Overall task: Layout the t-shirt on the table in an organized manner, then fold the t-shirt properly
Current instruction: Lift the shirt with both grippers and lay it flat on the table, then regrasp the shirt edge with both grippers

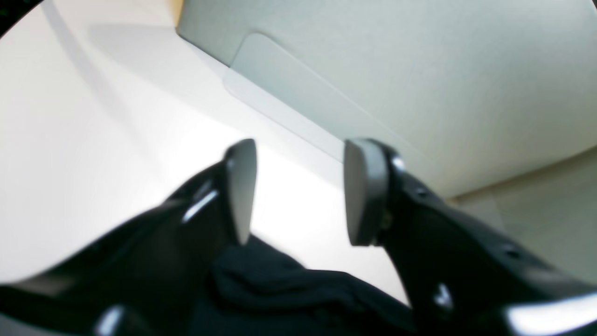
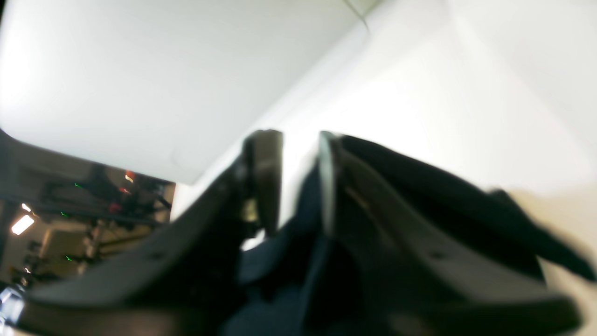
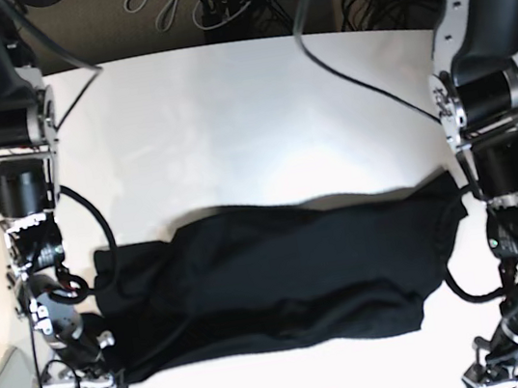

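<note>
Shirt: the t-shirt (image 3: 272,280) lies as a long black band across the lower middle of the base view, running from frame left to frame right, bunched and rumpled along its lower edge, not yet spread flat.
Bench: white bench (image 3: 249,127), bare and bright above the shirt, plenty of room up there.
Left hand: in the left wrist view my left hand (image 1: 298,191) stands with its pads clearly apart and nothing between them; black cloth sits just below, at the bottom centre of that frame.
Right hand: my right hand (image 2: 298,182) has a narrow gap between its pads, and dark fabric shows in and under that gap. The view is blurred, so I cannot tell whether I pinch the cloth or it only lies behind.
Where I stand: in the base view my right hand is down at the lower left by the shirt's end, my left at the lower right corner, partly out of frame.
Step in hand: my read is that I am laying out, each hand at one end of the band.
How to do it well: I want one layer of hem per hand, not a wad, so I go low and close on the edge only.
Then: pull both ends evenly and draw the bunched side away until it lies flat.
Risk: uneven tension could twist it.
</note>
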### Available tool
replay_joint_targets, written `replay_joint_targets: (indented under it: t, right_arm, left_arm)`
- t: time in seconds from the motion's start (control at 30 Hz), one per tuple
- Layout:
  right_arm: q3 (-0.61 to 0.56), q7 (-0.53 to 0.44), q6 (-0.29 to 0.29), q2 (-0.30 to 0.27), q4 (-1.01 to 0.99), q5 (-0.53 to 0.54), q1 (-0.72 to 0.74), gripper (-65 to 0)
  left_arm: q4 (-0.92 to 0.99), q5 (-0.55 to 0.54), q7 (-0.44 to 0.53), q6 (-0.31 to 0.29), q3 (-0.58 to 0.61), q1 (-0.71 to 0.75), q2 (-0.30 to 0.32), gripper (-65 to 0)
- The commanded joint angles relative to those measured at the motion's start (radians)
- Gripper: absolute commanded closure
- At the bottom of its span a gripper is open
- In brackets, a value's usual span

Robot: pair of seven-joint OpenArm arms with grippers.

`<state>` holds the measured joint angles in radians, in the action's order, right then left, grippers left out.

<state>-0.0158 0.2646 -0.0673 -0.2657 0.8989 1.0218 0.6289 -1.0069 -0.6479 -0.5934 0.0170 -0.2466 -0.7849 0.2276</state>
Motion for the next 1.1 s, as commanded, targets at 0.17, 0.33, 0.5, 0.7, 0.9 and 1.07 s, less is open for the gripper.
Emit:
replay_joint_targets:
  t: [0.17,0.33,0.5,0.7,0.9,1.07]
  right_arm:
    - [-0.005,-0.084,-0.015,-0.02,0.038,0.018,-0.02,-35.7]
    - [-0.003,-0.144,-0.013,-0.034,0.174,0.018,-0.165,-37.8]
    - [-0.003,-0.19,-0.013,-0.031,0.334,0.018,-0.346,-37.7]
    - [-0.003,-0.207,-0.013,-0.011,0.457,0.018,-0.528,-37.7]
    - [-0.003,-0.207,-0.013,0.023,0.483,0.018,-0.633,-37.7]
    - [-0.009,-0.205,-0.013,0.027,0.486,0.018,-0.657,-37.7]
  left_arm:
    - [-0.023,-0.013,0.046,-0.019,0.003,0.005,0.02,-42.7]
    - [-0.154,-0.011,0.053,-0.015,-0.001,0.164,0.051,-42.7]
    - [-0.289,-0.011,0.056,-0.013,-0.004,0.39,0.102,-42.7]
    - [-0.364,-0.003,0.054,-0.015,-0.089,0.652,0.115,-42.7]
    - [-0.316,-0.002,0.054,-0.018,-0.106,0.746,0.114,-42.7]
    - [-0.211,-0.002,0.054,-0.021,-0.106,0.701,0.082,-42.8]
